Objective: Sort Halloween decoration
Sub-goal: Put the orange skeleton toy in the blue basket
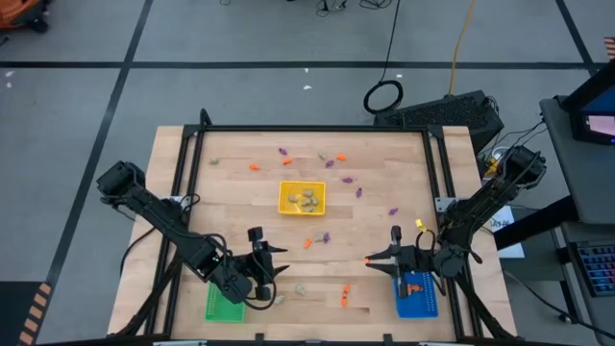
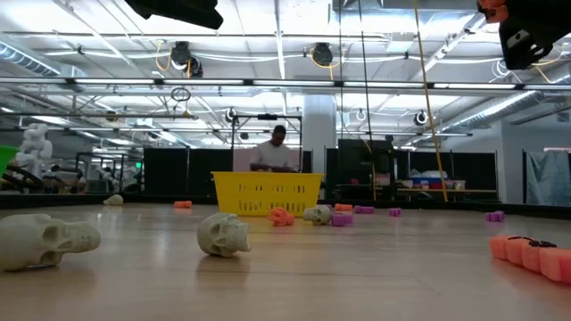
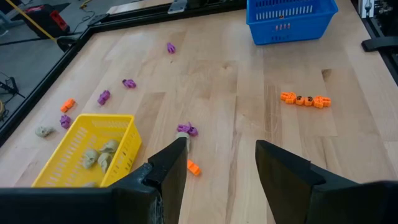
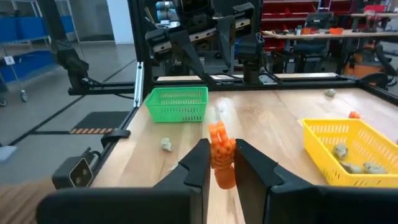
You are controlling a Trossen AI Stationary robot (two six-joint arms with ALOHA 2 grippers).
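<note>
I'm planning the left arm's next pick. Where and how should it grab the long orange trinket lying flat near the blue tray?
Probably across its narrow middle, coming straight down from above. The orange trinket is a slim, segmented strip lying flat on the table, clear of the blue tray. Fingers should straddle its short width, since end-to-end looks too long. The left gripper is open and empty.

surface: wooden table (image 1: 384,207) | on it: yellow tray (image 1: 302,198), green tray (image 1: 223,308), blue tray (image 1: 417,296), scattered trinkets (image 1: 329,163)
</note>
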